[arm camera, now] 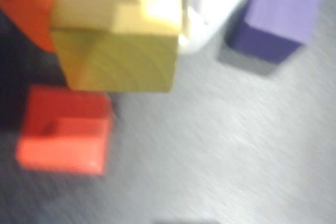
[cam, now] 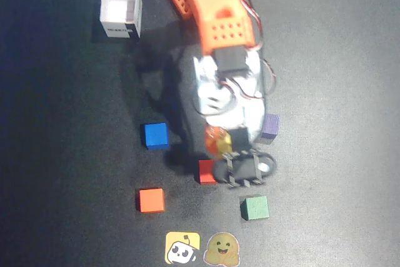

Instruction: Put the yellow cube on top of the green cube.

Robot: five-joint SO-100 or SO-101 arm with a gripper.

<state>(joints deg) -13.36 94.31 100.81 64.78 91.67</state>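
My gripper [cam: 230, 142] is shut on the yellow cube [cam: 235, 138] and holds it above the black table, between the red cube [cam: 205, 171] and the purple cube [cam: 270, 127]. In the wrist view the yellow cube [arm camera: 121, 51] fills the top left, clamped between the orange finger [arm camera: 26, 9] and the white finger [arm camera: 210, 14]. The green cube [cam: 254, 207] sits on the table in front of the gripper, a little to the right in the overhead view. It is out of the wrist view.
A blue cube [cam: 155, 136] and an orange cube [cam: 151, 200] lie to the left. A white open box [cam: 120, 9] stands at the back left. Two flat stickers [cam: 182, 248] [cam: 224, 249] lie at the front edge. The red cube [arm camera: 65, 137] and purple cube [arm camera: 278, 17] show in the wrist view.
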